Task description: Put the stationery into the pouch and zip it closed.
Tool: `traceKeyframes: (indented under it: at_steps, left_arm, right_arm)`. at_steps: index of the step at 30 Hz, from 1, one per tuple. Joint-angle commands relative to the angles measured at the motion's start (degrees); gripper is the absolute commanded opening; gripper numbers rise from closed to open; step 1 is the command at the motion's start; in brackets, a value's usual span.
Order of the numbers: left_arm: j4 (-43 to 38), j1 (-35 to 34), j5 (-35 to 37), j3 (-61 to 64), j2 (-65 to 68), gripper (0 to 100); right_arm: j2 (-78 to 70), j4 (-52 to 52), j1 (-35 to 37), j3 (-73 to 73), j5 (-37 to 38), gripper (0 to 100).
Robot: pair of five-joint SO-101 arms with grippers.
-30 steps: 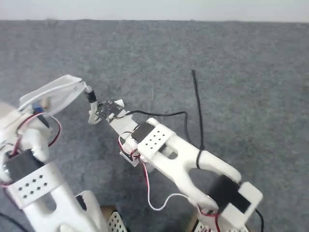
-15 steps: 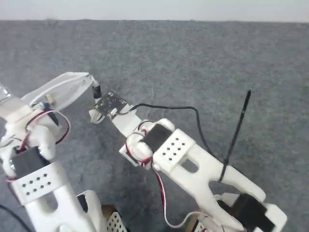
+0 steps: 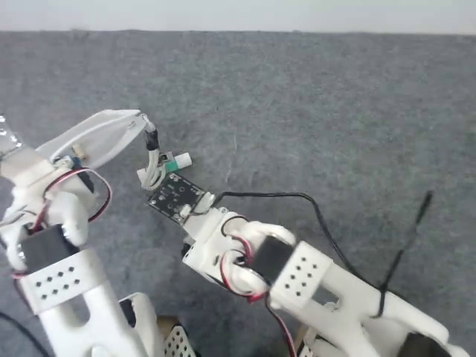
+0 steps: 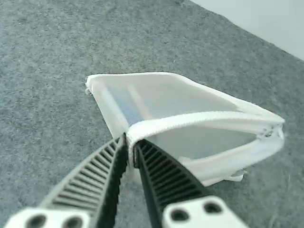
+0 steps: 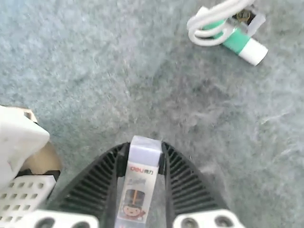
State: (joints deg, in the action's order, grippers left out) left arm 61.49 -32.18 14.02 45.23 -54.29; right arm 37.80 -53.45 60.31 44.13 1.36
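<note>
A grey, felt-like carpet covers the whole work surface, and a pale wall runs as a thin strip along the top of the high view. A black cable loops over the carpet at centre right.

In the upper left of the high view is a white, see-through pouch. The left gripper is pinched tight on the pouch's zipper edge, with no gap between the jaws. Faint bluish and pale strips show through the pouch's clear wall, too blurred to tell what they are. Whether the zipper is open cannot be told.

Just right of the pouch, left of centre in the high view, a short green and white tube lies on the carpet, with a coil of white cord touching it.

The right gripper is clamped around a small pale block with a printed wrapper, held between both jaws above the carpet and apart from the tube.
</note>
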Motion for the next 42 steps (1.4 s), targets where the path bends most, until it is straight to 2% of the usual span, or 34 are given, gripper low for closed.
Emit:
traceKeyframes:
  at_steps: [1, 6, 14, 22, 31, 42]
  left_arm:
    - [-0.09, 0.44, 0.35, -1.63, 0.0, 1]
    - [-0.09, 0.44, 0.35, -1.63, 0.0, 1]
    - [-0.09, 0.35, 0.35, -1.63, 0.0, 1]
    - [-0.09, 0.35, 0.35, -1.63, 0.0, 1]
    - [-0.09, 0.53, 0.35, -1.63, 0.0, 1]
    - [1.14, 0.62, 0.44, -2.51, -0.09, 1]
  right_arm:
    - [4.62, 1.36, 0.4, -0.53, -0.62, 0.6]
    - [5.58, 1.71, 0.4, -0.53, -0.7, 0.6]
    - [5.58, 8.04, 0.92, 3.08, -0.7, 0.6]
    - [6.29, 8.31, 0.92, 3.16, -0.7, 0.6]
    - [19.82, 8.75, 1.01, 7.38, -0.7, 0.6]
    - [31.6, 22.46, 1.01, 19.25, -0.62, 0.6]
